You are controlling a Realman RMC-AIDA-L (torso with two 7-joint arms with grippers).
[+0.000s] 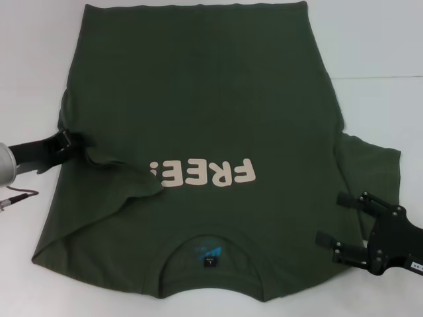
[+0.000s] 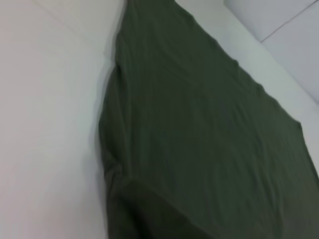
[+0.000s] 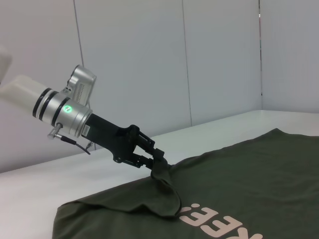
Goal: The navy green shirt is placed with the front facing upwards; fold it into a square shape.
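The navy green shirt (image 1: 205, 112) lies front up on the white table, its collar and blue neck label (image 1: 209, 250) nearest me and cream "FREE!" lettering (image 1: 210, 173) across the chest. My left gripper (image 1: 76, 140) is shut on the shirt's left sleeve fabric, lifting a bunched fold that reaches toward the lettering. The right wrist view shows that left gripper (image 3: 158, 158) pinching the cloth above the shirt (image 3: 239, 189). My right gripper (image 1: 334, 220) hovers open over the shirt's right side, beside the flat right sleeve (image 1: 370, 165). The left wrist view shows the shirt and the white table.
The white table (image 1: 33, 66) surrounds the shirt on all sides. A thin cable (image 1: 16, 197) hangs by the left arm. White wall panels (image 3: 174, 59) stand behind the table.
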